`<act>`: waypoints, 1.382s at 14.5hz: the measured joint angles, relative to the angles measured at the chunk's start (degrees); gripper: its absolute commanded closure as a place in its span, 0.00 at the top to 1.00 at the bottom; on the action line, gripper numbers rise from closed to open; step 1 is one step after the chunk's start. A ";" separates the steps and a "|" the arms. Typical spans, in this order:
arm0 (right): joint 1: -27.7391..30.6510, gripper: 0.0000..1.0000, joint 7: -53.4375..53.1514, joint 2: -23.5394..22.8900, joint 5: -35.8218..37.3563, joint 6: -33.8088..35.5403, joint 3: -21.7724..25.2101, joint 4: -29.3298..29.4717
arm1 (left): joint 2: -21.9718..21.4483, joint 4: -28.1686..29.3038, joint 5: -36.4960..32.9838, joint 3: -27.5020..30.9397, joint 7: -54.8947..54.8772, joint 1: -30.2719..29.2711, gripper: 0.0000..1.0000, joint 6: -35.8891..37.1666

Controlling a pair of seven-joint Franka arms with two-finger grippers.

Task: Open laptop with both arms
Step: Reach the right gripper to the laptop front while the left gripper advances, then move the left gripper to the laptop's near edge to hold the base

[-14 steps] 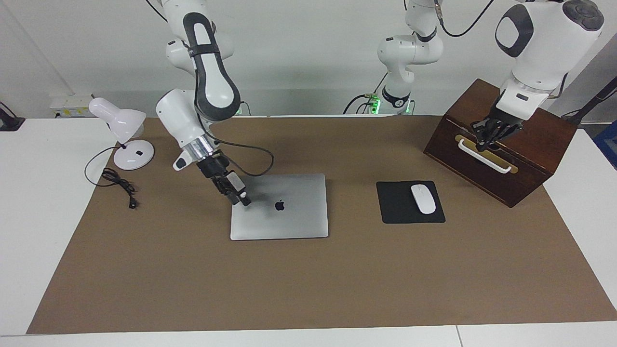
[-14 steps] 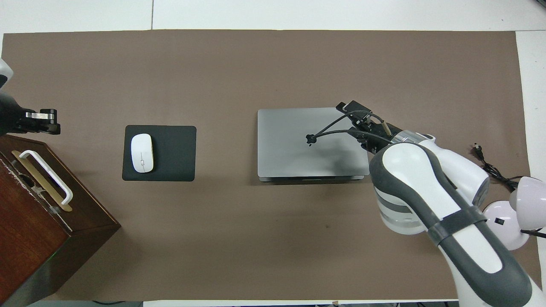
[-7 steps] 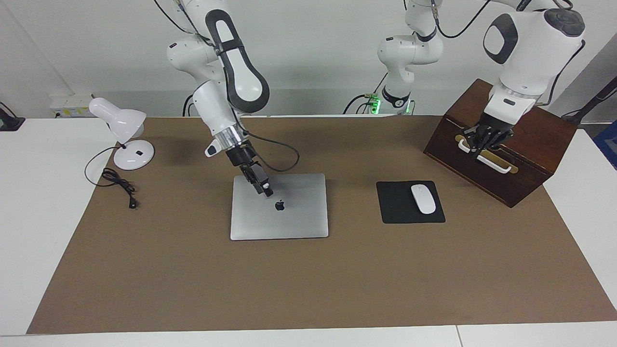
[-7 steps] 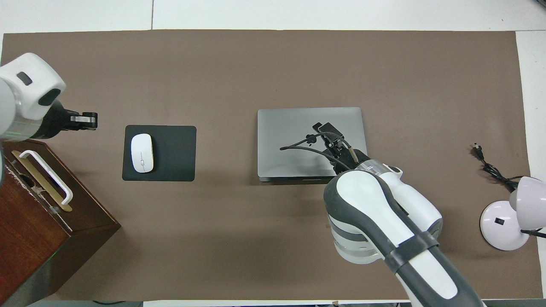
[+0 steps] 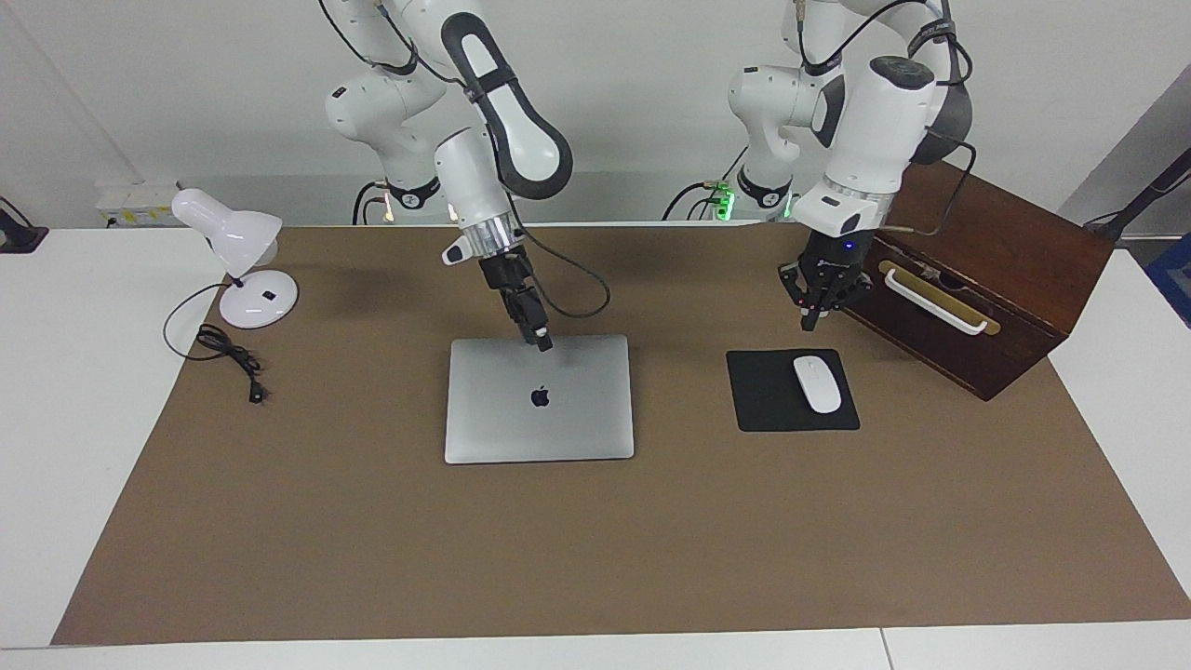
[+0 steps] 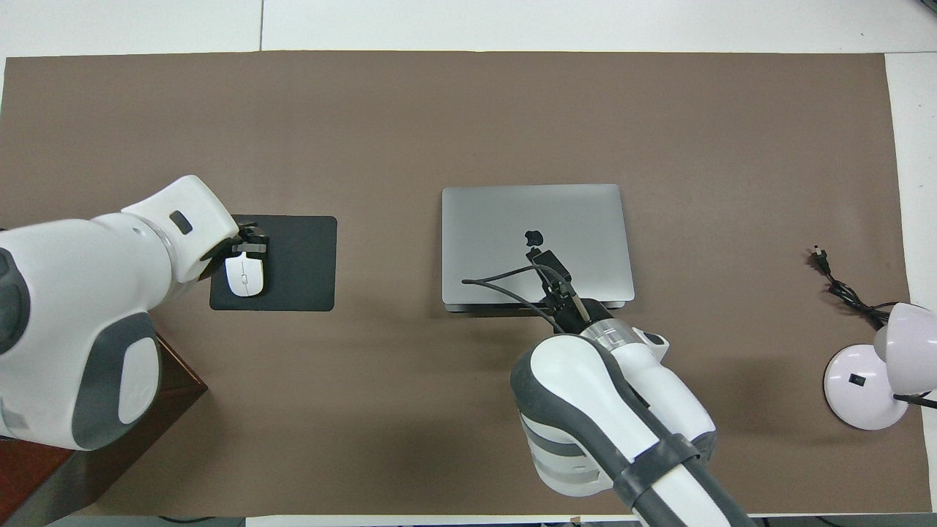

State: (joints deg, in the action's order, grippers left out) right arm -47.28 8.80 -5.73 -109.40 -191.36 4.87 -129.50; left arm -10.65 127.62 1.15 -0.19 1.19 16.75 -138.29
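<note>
The laptop [image 5: 558, 423] [image 6: 498, 219] lies closed and flat on the brown mat, logo side up. My right gripper [image 5: 542, 344] [image 6: 539, 255] hangs open a little above the lid, over the strip between the logo and the edge nearest the robots, tilted down and holding nothing. My left gripper [image 5: 812, 318] [image 6: 249, 242] is shut and empty. It is raised over the mouse pad, beside the wooden box.
A white mouse [image 5: 817, 383] [image 6: 244, 278] rests on the black pad. A dark wooden box [image 5: 1005, 270] [image 6: 179, 384] with a white handle stands at the left arm's end. A white desk lamp [image 5: 237, 244] [image 6: 867, 384] and its cable [image 5: 228, 354] [image 6: 842, 289] sit at the right arm's end.
My right gripper swung from the laptop's corner to over the lid's middle, near the robots' edge. My left gripper left the box's handle and moved over the mouse pad.
</note>
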 measured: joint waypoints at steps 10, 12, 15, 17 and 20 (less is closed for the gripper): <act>-1.11 1.00 0.00 9.35 -2.19 -3.18 0.41 -9.47 | -1.83 22.30 0.00 -0.09 -0.02 11.48 0.00 -34.02; 0.26 1.00 0.00 9.35 -2.20 -2.90 0.44 -9.92 | 0.18 24.14 -0.01 -0.09 -0.05 13.12 0.00 -39.58; 1.92 1.00 0.02 9.36 -2.20 -1.88 0.46 -10.09 | 4.22 24.96 -0.02 -0.10 -0.13 16.12 0.00 -46.41; 2.00 1.00 0.08 9.36 -2.20 -1.85 0.45 -10.10 | 6.49 25.12 -0.02 -0.12 -0.24 17.83 0.00 -49.27; 2.23 1.00 0.86 9.36 -2.20 -1.41 0.45 -10.16 | 7.93 25.13 -0.02 -0.11 -1.38 19.10 0.00 -50.04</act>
State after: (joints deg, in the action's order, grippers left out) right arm -45.05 9.66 3.62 -111.59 -192.77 5.32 -139.66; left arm -2.73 152.75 1.13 -0.30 -0.19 35.86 -188.34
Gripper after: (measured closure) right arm 0.000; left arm 0.991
